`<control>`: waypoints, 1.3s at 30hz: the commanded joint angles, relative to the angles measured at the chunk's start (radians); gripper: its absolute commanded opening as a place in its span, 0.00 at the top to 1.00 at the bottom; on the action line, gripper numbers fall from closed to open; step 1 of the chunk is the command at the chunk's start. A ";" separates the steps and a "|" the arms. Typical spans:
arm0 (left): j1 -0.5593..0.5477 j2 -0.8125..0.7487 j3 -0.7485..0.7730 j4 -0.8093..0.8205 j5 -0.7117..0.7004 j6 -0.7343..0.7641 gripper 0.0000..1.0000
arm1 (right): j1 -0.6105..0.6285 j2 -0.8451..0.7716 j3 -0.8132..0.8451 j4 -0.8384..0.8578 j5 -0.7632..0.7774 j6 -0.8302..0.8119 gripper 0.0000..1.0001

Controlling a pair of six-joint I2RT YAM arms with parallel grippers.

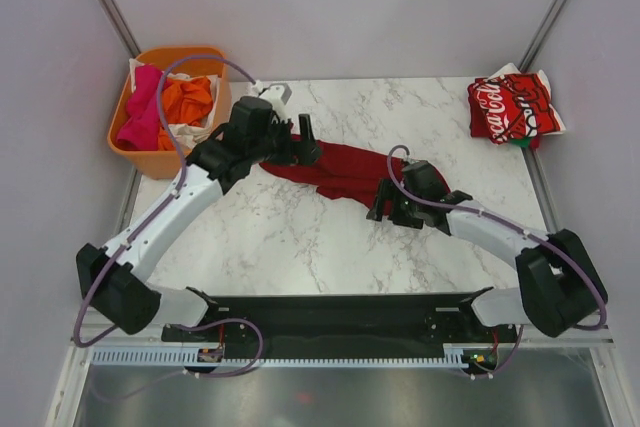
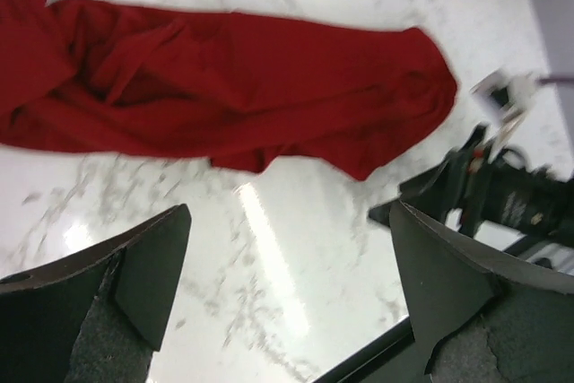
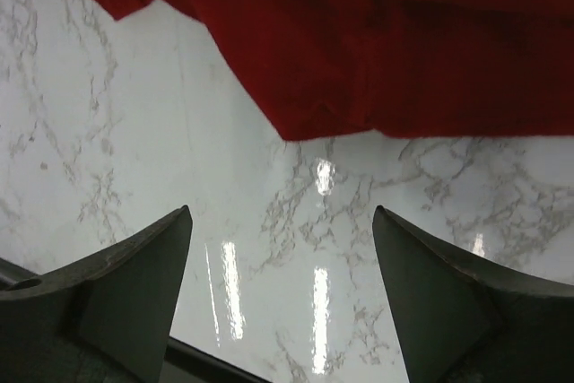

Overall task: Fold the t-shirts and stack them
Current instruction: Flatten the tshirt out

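A white marble worktop [image 1: 290, 247] filled the middle of the scene. An orange plastic tub [image 1: 130, 155] sat just off its ten o'clock corner. A black mounting plate [image 1: 330, 309] lay along the six o'clock edge, with a perforated cable tray [image 1: 330, 355] just beyond it.

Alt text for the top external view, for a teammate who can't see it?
A crumpled dark-red t-shirt lies on the table, the open left gripper at its left end, the open right gripper at its near-right edge. A folded Coca-Cola tee sits far right; an orange tub of shirts, far left.
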 commanded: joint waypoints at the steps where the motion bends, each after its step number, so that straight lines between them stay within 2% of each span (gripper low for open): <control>1: 0.027 -0.129 -0.175 -0.035 -0.112 0.070 0.00 | 0.005 0.090 0.106 0.117 0.094 0.011 0.10; 6: 0.041 -0.293 -0.325 -0.058 -0.143 0.077 0.00 | 0.023 0.258 0.178 0.151 0.108 0.008 0.12; 8: 0.043 -0.353 -0.360 -0.068 -0.163 0.078 0.00 | 0.026 0.317 0.206 0.154 0.114 0.005 0.16; 10: 0.044 -0.387 -0.419 -0.066 -0.187 0.078 0.00 | 0.025 0.340 0.216 0.160 0.117 0.005 0.27; 11: 0.046 -0.407 -0.437 -0.066 -0.193 0.077 0.00 | 0.025 0.352 0.227 0.162 0.117 0.004 0.43; 13: 0.050 -0.413 -0.475 -0.068 -0.206 0.077 0.00 | 0.026 0.355 0.241 0.154 0.120 -0.007 0.59; 15: 0.050 -0.405 -0.495 -0.065 -0.207 0.075 0.00 | 0.026 0.348 0.265 0.121 0.140 -0.027 0.70; 16: 0.052 -0.399 -0.496 -0.065 -0.215 0.075 0.00 | 0.026 0.342 0.290 0.079 0.143 -0.038 0.81; 18: 0.055 -0.382 -0.486 -0.066 -0.215 0.074 0.00 | 0.026 0.300 0.321 0.021 0.204 -0.079 0.91; 19: 0.058 -0.379 -0.485 -0.063 -0.216 0.074 0.00 | 0.020 0.277 0.365 -0.067 0.230 -0.101 1.00; 22: 0.064 -0.382 -0.483 -0.059 -0.219 0.074 0.00 | -0.024 0.126 0.466 -0.264 0.309 -0.189 1.00; 24: 0.067 -0.388 -0.489 -0.057 -0.216 0.069 0.00 | -0.073 -0.005 0.506 -0.336 0.358 -0.242 1.00; 25: 0.067 -0.393 -0.491 -0.055 -0.215 0.067 0.00 | -0.131 -0.036 0.538 -0.399 0.381 -0.259 0.98; 26: 0.067 -0.393 -0.492 -0.054 -0.210 0.066 0.00 | -0.162 -0.069 0.551 -0.430 0.404 -0.288 0.82; 27: 0.069 -0.393 -0.491 -0.051 -0.207 0.066 0.00 | -0.190 -0.074 0.557 -0.456 0.406 -0.306 0.51; 28: 0.070 -0.390 -0.489 -0.051 -0.206 0.067 0.00 | -0.221 -0.065 0.553 -0.497 0.410 -0.312 0.02; 30: 0.073 -0.387 -0.488 -0.052 -0.204 0.067 0.01 | -0.224 -0.051 0.533 -0.527 0.412 -0.276 0.02; 32: 0.073 -0.387 -0.489 -0.051 -0.201 0.067 0.01 | -0.224 -0.050 0.479 -0.522 0.331 -0.245 0.02; 36: 0.073 -0.388 -0.502 -0.052 -0.198 0.066 0.01 | -0.222 -0.111 0.364 -0.440 0.249 -0.174 0.02; 38: 0.073 -0.384 -0.503 -0.052 -0.198 0.064 0.01 | -0.222 -0.154 0.316 -0.386 0.092 -0.130 0.02; 39: 0.073 -0.379 -0.502 -0.052 -0.198 0.063 0.01 | -0.219 -0.166 0.246 -0.290 0.036 -0.104 0.05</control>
